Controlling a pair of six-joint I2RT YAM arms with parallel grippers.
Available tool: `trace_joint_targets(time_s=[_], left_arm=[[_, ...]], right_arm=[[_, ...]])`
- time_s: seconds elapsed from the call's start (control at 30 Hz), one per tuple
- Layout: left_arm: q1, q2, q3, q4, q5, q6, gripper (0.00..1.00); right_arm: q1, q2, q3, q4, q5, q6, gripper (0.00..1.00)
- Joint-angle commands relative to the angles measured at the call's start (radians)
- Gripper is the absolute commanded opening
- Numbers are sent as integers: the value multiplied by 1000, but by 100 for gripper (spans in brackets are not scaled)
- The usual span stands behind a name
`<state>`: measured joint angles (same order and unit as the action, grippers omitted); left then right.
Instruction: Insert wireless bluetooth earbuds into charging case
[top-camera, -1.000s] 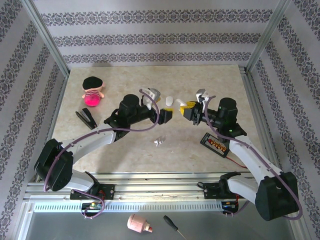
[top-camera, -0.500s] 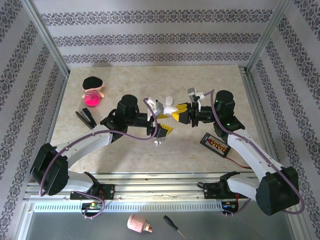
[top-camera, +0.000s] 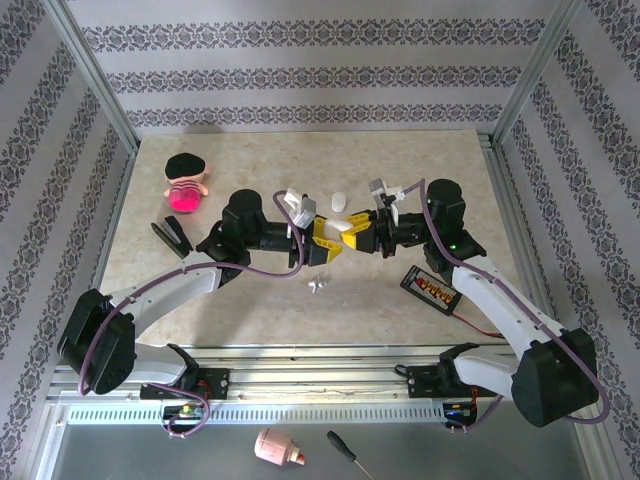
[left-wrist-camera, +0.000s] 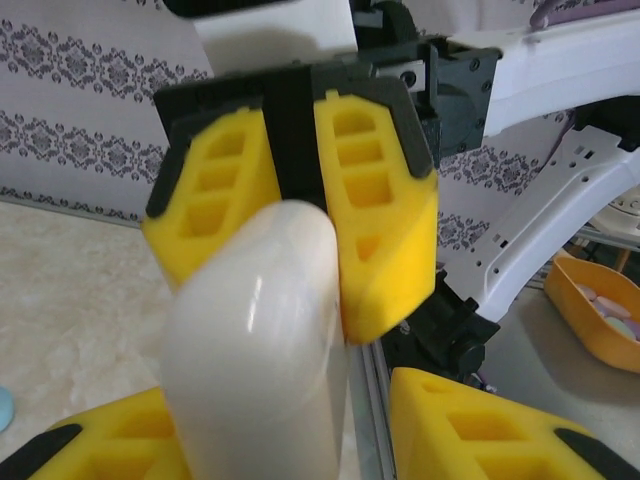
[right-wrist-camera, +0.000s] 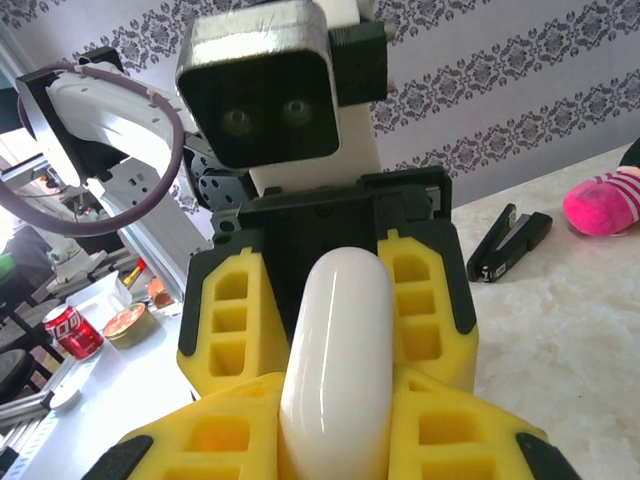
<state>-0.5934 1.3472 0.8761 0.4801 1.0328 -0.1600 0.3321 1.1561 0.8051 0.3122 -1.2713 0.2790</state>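
White and tiny, the earbud (top-camera: 318, 284) lies on the table (top-camera: 250, 160), just on the near side of my two claws. It is too small to tell which way it points. Close by, my right claw (top-camera: 358, 232) is clamped on a smooth white case (top-camera: 347, 227), whose long axis runs straight across to my left claw (top-camera: 328, 240). That one's yellow fingers (left-wrist-camera: 110, 440) flank the case's other end; gripping or not, I cannot tell. Another white piece (top-camera: 339, 202) stands just beyond. Writing on the black card (top-camera: 432, 287) and red can (right-wrist-camera: 75, 330) is unreadable. A yellow tray (left-wrist-camera: 560, 290) holds pale pieces.
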Motion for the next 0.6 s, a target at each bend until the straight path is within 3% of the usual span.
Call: trace_joint_targets(time_s=[0.0, 0.23, 0.43, 0.5, 0.57], left_arm=[[6, 3, -4, 141, 46, -56, 39], [7, 26, -6, 223, 67, -115, 28], [7, 26, -7, 224, 77, -116, 36], [7, 25, -8, 224, 78, -113, 36], [7, 27, -10, 226, 85, -110, 32]], right_arm=[[4, 11, 27, -7, -18, -39, 9], [7, 11, 26, -27, -10, -65, 8], [16, 13, 66, -222, 28, -200, 8], [30, 12, 91, -319, 56, -277, 8], [31, 10, 87, -306, 57, -268, 8]])
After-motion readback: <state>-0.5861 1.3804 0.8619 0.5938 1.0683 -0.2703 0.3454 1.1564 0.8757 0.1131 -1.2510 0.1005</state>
